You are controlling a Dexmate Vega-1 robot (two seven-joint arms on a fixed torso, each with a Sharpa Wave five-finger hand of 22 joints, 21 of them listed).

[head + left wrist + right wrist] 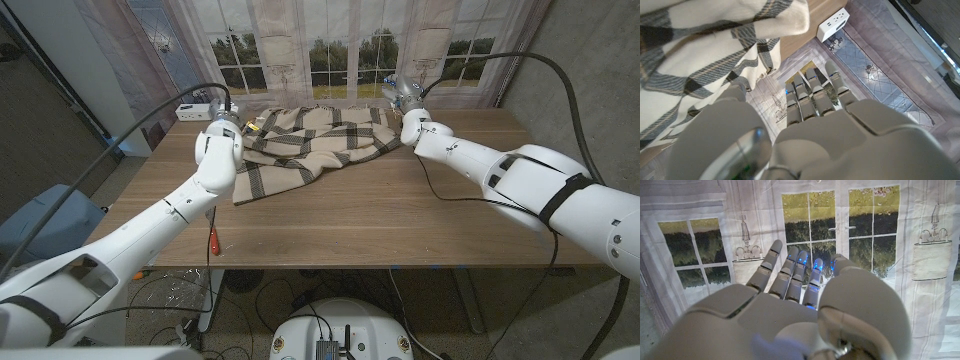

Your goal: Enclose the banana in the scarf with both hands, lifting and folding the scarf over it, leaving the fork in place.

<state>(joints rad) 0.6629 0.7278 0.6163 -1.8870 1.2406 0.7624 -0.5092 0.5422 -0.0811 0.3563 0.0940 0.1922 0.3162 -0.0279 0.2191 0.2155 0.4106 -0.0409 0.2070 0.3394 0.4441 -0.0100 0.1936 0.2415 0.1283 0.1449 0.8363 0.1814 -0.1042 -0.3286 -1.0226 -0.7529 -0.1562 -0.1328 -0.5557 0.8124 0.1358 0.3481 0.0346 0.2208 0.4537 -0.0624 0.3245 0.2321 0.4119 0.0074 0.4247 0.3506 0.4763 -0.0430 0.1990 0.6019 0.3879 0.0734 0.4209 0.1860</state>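
Scarf [315,145] is the biggest thing on the table [400,220], a cream plaid heap bunched up toward the far edge between my two arms. There's a bulge in the middle of it, but I can't actually see a banana anywhere, so no idea from here whether it's under there.

Left arm [150,225] comes up from the near left corner and my left hand [225,125] sits right at the scarf's left end. In the left wrist view the left hand [812,95] has its fingers straight and together, with cloth [715,60] hanging just beside the thumb. It's not pinching the fabric, only next to it.

Right arm [520,185] reaches across to the far right corner of the scarf. My right hand [405,100] is up by the curtain backdrop [300,45], and in the right wrist view the right hand [800,275] has fingers stretched out, slightly apart, holding nothing.

White power strip [193,112] sits on the far left of the table. Something thin with a red handle [213,240] lies near the front edge by my left arm; too small to say if it's the fork.
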